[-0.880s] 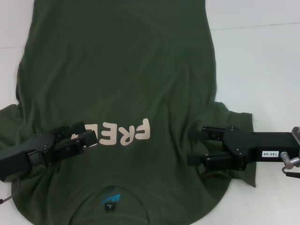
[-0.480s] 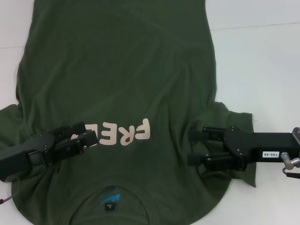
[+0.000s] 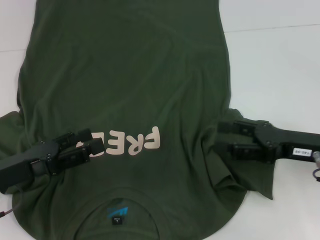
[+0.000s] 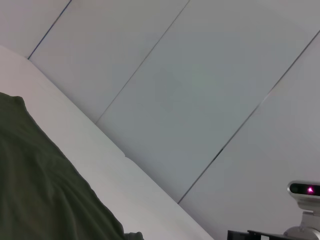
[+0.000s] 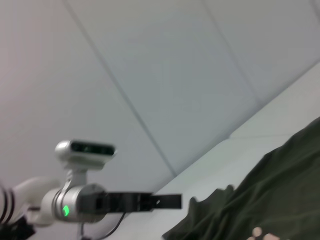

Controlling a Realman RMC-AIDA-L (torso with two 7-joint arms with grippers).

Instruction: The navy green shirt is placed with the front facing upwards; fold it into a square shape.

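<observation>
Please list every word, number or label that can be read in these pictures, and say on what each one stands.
"FRE": pale block letters on the chest of the navy green shirt, upside down in the head view; anything further is hidden by the left gripper.
Blue neck label: too small to read.
White sticker on the right gripper: characters too blurred to read.

dark olive shirt (image 3: 125, 75); pale lettering (image 3: 129, 142)

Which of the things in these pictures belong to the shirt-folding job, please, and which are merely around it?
Part of the job:
- navy green shirt, front up
- left gripper, open, by the chest lettering
- right gripper, open, over the sleeve

Just around:
- white table under the shirt
</observation>
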